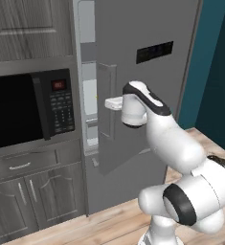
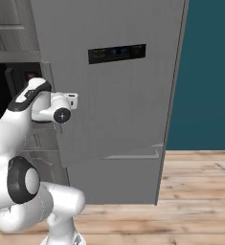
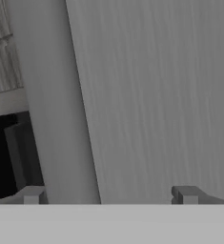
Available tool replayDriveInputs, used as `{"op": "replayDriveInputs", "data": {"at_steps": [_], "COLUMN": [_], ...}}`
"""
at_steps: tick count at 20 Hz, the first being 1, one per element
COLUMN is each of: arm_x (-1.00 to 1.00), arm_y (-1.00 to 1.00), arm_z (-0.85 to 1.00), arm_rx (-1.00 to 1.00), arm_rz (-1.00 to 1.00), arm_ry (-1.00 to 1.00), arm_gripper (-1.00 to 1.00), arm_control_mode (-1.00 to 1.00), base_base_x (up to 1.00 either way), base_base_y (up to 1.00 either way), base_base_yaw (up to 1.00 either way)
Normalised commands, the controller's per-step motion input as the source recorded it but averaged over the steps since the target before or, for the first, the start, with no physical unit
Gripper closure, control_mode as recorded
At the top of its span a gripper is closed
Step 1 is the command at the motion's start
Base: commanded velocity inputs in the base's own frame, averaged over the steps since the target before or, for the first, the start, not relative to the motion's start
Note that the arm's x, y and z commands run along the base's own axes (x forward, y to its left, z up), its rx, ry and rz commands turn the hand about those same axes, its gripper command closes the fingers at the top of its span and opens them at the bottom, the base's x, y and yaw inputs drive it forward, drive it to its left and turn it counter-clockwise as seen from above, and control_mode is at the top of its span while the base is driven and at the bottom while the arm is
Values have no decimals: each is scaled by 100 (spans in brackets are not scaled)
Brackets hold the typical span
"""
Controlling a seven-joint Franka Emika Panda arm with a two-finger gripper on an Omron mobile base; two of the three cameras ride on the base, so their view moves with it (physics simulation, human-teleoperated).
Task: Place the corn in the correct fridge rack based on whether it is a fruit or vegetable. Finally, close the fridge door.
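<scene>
- The fridge door (image 1: 147, 62) stands ajar, swung nearly shut, with a narrow gap along its left edge where pale shelf edges of the fridge interior (image 1: 89, 95) show.
- Its dark display panel (image 2: 117, 52) sits high on the grey front; the vertical handle (image 1: 106, 103) runs along the door's left edge.
- The gripper (image 3: 108, 196) is right up against the door's front near that edge, at the handle, its two fingers (image 3: 31, 194) spread wide apart and the handle between them.
- In the hand view one finger sits just left of the handle, the other over the door's face.
- The white arm (image 1: 166, 139) reaches from the base up to the door.
- Left of the fridge is a black-fronted microwave (image 1: 32, 107) with a keypad, grey cabinets (image 1: 37, 191) below it.
- The floor (image 2: 200, 191) is pale wood; a teal wall (image 2: 209, 72) stands right of the fridge.
</scene>
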Motion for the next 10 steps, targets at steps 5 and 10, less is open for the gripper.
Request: {"op": "replayDriveInputs", "data": {"at_steps": [5,10], "arm_x": [51,57], "arm_y": [7,5], "arm_z": [8,6], "arm_rx": [0,0], "arm_rz": [-8,-8], "arm_ry": [0,0], "arm_gripper": [-100,-100], "arm_control_mode": [-100,-100], "base_base_x": [0,0], "base_base_y": [0,0], "base_base_yaw": [0,0]}}
